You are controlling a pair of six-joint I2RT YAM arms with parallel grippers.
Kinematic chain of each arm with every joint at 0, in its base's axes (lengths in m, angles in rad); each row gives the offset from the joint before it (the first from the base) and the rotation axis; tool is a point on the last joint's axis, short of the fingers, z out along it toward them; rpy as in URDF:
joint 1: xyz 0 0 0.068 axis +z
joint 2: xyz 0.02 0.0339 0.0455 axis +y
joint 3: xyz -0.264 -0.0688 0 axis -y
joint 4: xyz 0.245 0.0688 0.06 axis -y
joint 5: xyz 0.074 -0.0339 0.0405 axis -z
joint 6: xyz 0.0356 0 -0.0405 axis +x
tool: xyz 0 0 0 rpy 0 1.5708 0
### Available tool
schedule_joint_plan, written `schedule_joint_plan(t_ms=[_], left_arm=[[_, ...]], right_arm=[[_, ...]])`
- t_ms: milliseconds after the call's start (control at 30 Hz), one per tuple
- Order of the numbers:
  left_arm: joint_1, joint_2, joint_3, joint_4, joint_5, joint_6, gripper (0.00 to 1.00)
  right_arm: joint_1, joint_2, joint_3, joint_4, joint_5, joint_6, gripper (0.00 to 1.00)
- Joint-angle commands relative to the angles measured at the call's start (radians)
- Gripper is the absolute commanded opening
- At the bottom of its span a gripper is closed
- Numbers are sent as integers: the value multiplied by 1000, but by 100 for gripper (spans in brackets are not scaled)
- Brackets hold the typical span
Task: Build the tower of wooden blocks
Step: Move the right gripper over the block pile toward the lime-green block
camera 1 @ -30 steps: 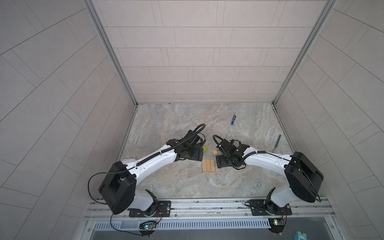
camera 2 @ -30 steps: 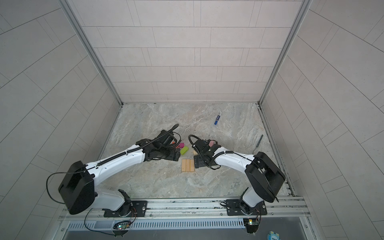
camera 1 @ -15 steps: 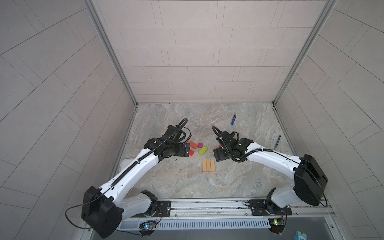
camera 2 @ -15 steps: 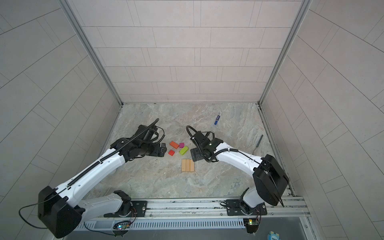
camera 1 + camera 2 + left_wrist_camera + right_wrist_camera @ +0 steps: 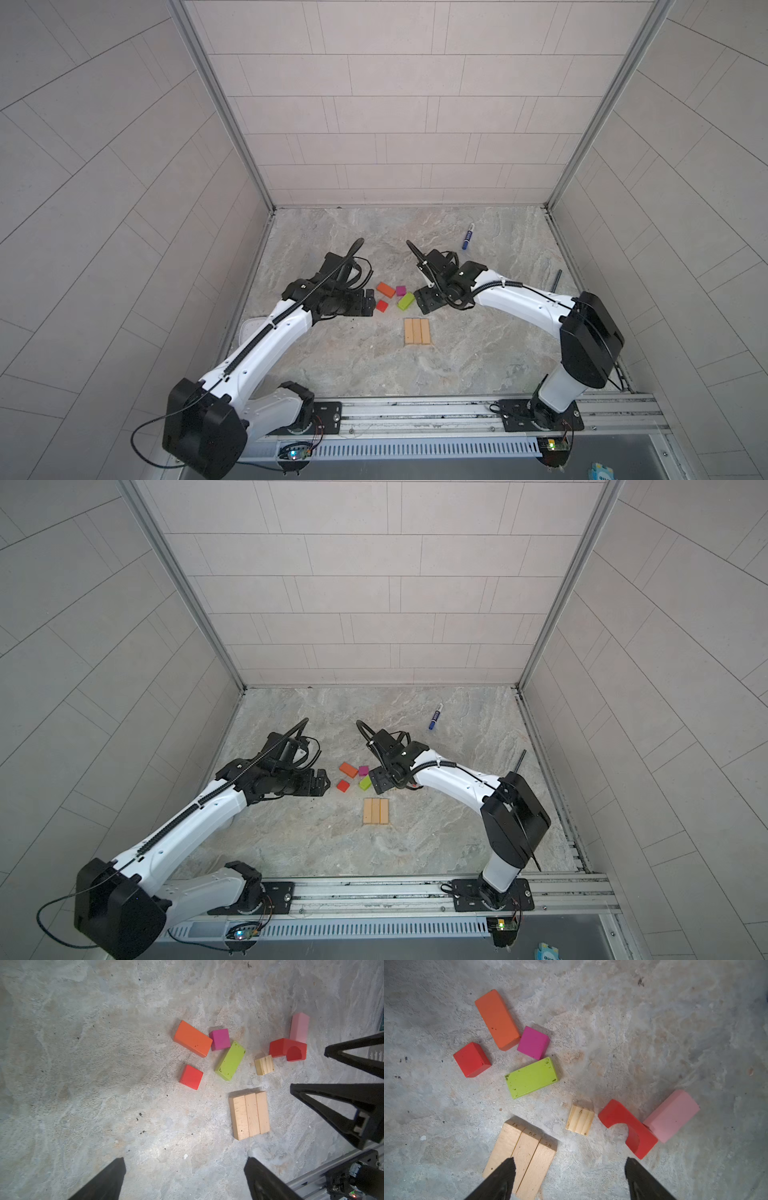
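Three tan planks [image 5: 417, 331] lie flat side by side on the stone floor. Just beyond them, loose and apart, are an orange brick [image 5: 385, 289], a magenta cube [image 5: 400, 290], a lime-green brick [image 5: 406, 301] and a red cube [image 5: 382, 306]. The right arm hides the rest in both top views. The right wrist view shows a small tan cube [image 5: 580, 1120], a red arch [image 5: 627, 1126] and a pink brick [image 5: 671, 1114] touching it. My left gripper [image 5: 369, 303] hovers open beside the red cube. My right gripper [image 5: 570, 1159] is open and empty, one fingertip over the planks.
A blue marker pen [image 5: 468, 235] lies at the back right. A dark slim tool [image 5: 557, 280] rests by the right wall. Tiled walls close in three sides, and a metal rail [image 5: 415, 411] carrying both arm bases runs along the front.
My left arm has drawn back to the left, uncovering the coloured blocks. My right gripper has moved toward the back and a little to the left.
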Motion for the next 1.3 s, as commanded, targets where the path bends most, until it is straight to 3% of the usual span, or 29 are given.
schedule_joint_plan(t_ms=[0, 300, 667, 1267], left_arm=[[21, 5, 1, 4, 42, -11, 97], [101, 35, 2, 32, 171, 7, 96], [111, 33, -5, 38, 183, 4, 96], [112, 53, -12, 64, 242, 1, 95]], right_arm=[[-3, 52, 43, -17, -14, -35, 83], [2, 199, 148, 1, -37, -65, 82], [21, 316, 236, 6, -21, -110, 89], [29, 409, 266, 34, -35, -130, 79]])
